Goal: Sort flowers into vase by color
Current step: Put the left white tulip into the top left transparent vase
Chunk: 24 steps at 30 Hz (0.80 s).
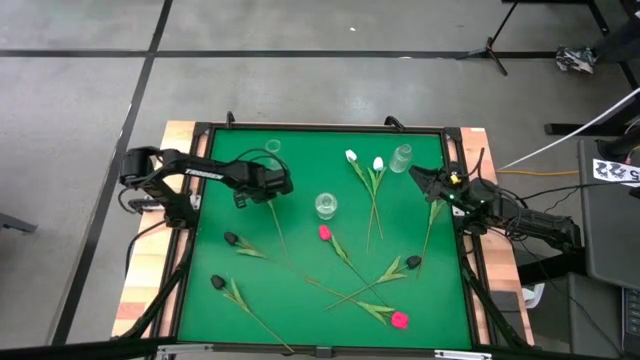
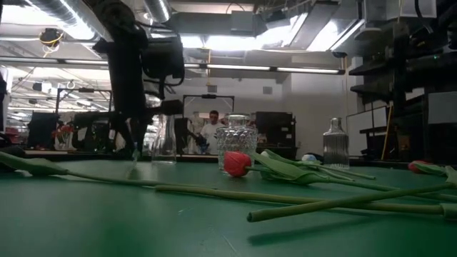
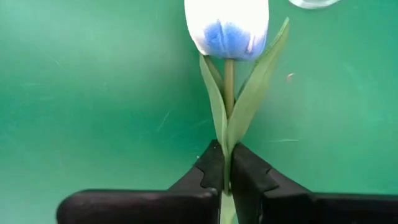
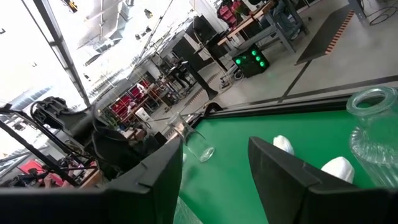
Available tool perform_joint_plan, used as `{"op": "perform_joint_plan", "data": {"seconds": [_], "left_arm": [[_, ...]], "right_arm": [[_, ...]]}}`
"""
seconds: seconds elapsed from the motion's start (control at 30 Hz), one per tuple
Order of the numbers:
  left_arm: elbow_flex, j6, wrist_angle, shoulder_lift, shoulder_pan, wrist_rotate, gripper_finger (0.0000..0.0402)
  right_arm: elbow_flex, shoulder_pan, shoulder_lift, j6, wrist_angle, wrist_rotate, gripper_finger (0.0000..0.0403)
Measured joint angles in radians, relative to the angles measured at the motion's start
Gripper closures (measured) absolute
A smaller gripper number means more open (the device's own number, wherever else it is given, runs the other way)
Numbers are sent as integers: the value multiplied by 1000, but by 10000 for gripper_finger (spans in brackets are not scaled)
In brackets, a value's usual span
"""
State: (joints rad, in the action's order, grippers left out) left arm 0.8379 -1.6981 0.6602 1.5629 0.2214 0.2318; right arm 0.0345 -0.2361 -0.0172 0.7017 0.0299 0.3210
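My left gripper [image 1: 284,187] [image 3: 225,163] is over the table's left-centre and is shut on a white tulip; its head [image 3: 227,28] shows just beyond the fingertips. Two more white tulips [image 1: 365,161] lie near the far right. Pink-red tulips [image 1: 324,232] [image 1: 400,320] and black ones [image 1: 231,239] [image 1: 217,282] [image 1: 413,262] lie flat on the mat with their stems crossing. Three clear glass vases stand upright: far left [image 1: 272,148], centre [image 1: 325,205] and far right [image 1: 401,158]. My right gripper [image 1: 420,175] [image 4: 216,142] is open at the right edge, touching nothing. My left gripper pinches the white tulip's stem and leaves [image 3: 225,140] between its two fingertips, a short way below the head. The head sticks out past the fingertips toward the far edge. The rest of the stem [image 1: 280,230] trails back toward the near edge. I cannot tell whether it is lifted clear.
A raised black frame [image 1: 320,127] borders the green mat. The crossed stems [image 1: 360,285] crowd the near right. There is bare mat at the far middle and around the far-left vase. A person [image 2: 213,128] stands in the room beyond the table.
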Motion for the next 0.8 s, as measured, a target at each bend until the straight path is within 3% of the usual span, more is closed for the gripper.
{"op": "perform_joint_plan", "data": {"seconds": [0.17, 0.4, 0.63, 0.8], "left_arm": [[0, 11, 4, -73, -2, 25, 383], [2, 54, 5, -244, -57, 144, 396], [46, 186, -20, -428, -149, 398, 394], [105, 530, -135, -505, -175, 622, 396]], "right_arm": [[0, 0, 0, 0, -7, -1, 219], [0, 0, 0, 0, -8, 8, 219], [1, 0, 0, 0, -9, 17, 219], [1, 0, 0, 0, -8, 44, 219]]}}
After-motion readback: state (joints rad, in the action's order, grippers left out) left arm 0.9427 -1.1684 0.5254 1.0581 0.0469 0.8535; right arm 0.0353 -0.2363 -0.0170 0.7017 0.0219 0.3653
